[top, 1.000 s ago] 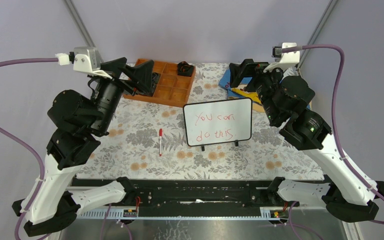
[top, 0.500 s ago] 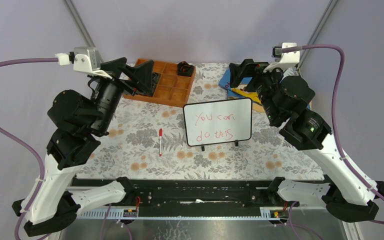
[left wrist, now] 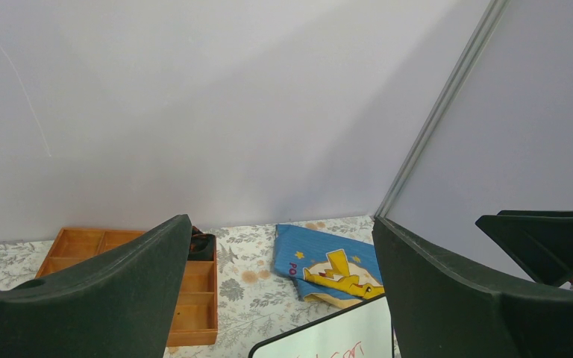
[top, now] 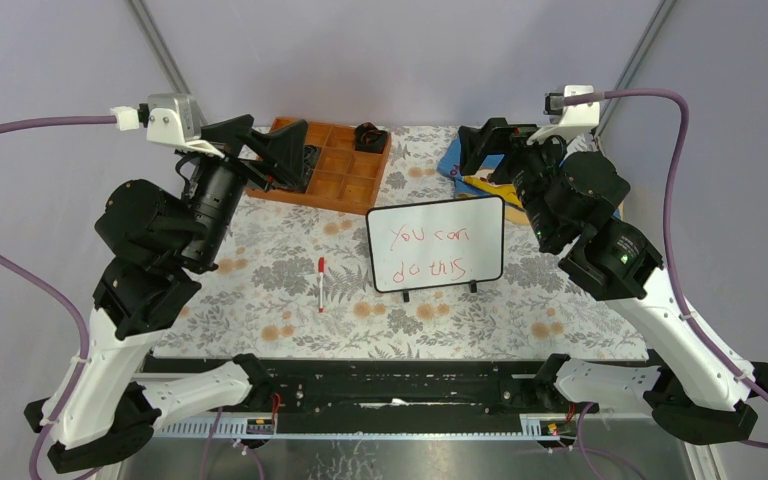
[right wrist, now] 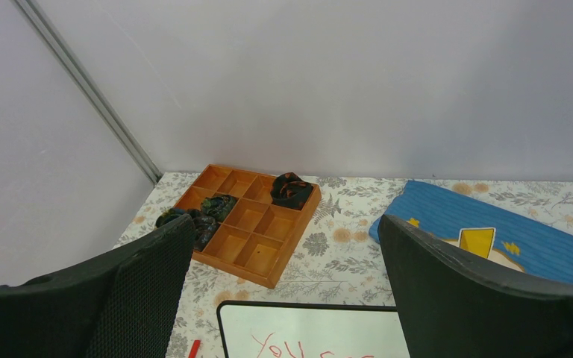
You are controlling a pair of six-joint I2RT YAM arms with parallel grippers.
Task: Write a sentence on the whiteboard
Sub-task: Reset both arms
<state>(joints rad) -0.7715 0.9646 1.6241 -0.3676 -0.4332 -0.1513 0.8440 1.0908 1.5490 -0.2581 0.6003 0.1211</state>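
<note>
From the top camera, your whiteboard (top: 436,245) stands on its feet just right of the bench (top: 260,260) centre. It carries the red sentence (top: 432,252) "You can do this" in two lines. A marker (top: 321,283) lies at its 9 o'clock, apart from it. A wooden tray (top: 325,168) sits at the board's 11 o'clock. A blue cloth (top: 452,162) at 1 o'clock is partly hidden by the right arm. Your left fingers (top: 282,152) overlap the tray's left end, spread wide and empty. Your right fingers (top: 478,142) hang above the cloth, equally wide, holding nothing.

In the left wrist view, the board's top corner shows at 6 o'clock between the fingers, with the cloth beyond it.

In the right wrist view, the board's top edge lies at 6 o'clock. The tray at 7 o'clock holds dark bundles (right wrist: 292,188) in some compartments.
</note>
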